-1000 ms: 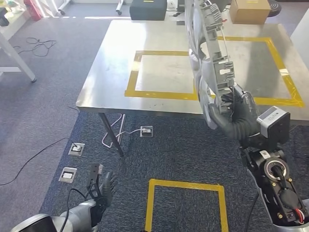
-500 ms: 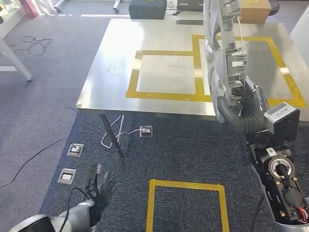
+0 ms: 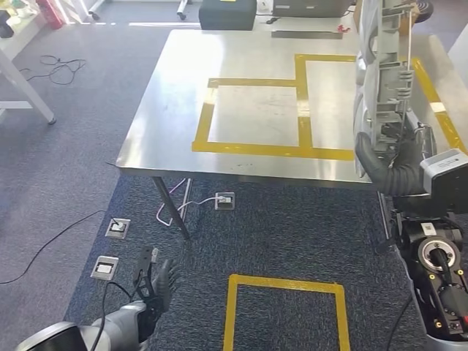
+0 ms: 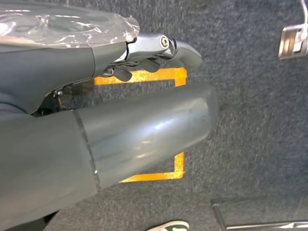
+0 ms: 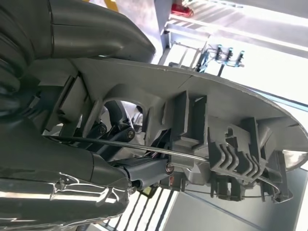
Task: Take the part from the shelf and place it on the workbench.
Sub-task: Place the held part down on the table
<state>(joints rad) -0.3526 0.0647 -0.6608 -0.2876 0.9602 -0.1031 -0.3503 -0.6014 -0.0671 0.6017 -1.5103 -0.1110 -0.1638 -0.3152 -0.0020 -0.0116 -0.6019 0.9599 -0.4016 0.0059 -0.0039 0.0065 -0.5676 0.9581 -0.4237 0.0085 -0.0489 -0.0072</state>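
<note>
The right hand (image 3: 395,164) is clamped on the lower end of the part (image 3: 383,69), a long grey plastic piece with ribs, clips and a thin metal rod along it. The part stands almost upright above the near edge of the workbench (image 3: 259,55), on the side where the yellow tape outline (image 3: 300,102) continues to the right. I think it is held vertical so that the long piece clears the edge of the workbench, and so that it can be lowered flat into a taped field. It is not yet on the surface, so the placing step is not done. In the right wrist view the fingers (image 5: 109,122) reach through an opening of the part (image 5: 203,130), which explains why the hold looks firm. The upper end of the part is cut off by the picture border, so its full length cannot be judged, and the part hides a piece of the tape behind it. The left hand (image 3: 154,281) hangs low beside the body, well apart from the workbench, over the carpet near the yellow floor square (image 3: 284,311); its fingers are apart and hold nothing.
</note>
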